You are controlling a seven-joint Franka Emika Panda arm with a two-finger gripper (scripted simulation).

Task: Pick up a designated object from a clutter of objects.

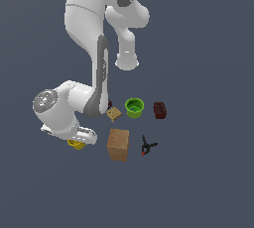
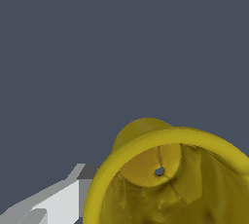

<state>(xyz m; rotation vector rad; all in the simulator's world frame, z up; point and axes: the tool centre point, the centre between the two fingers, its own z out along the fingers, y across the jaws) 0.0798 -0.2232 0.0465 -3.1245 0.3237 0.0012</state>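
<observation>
The small yellow cup [image 1: 76, 144] sits low at the exterior view's left and is mostly hidden under my hand. In the wrist view it fills the lower part of the frame, its open mouth and rim [image 2: 146, 142] very close to the camera. My gripper [image 1: 79, 139] is right over the cup. One light grey finger [image 2: 53, 201] shows just outside the rim. The other finger is out of view, so I cannot tell whether the jaws are closed on the cup.
To the exterior view's right of the cup are a tan box [image 1: 118, 144], a black clamp [image 1: 147, 146], a tan cracker-like square [image 1: 113, 114], a green cup [image 1: 134, 107], a dark red brick [image 1: 159, 110] and a dark berry [image 1: 109, 104] beside the arm.
</observation>
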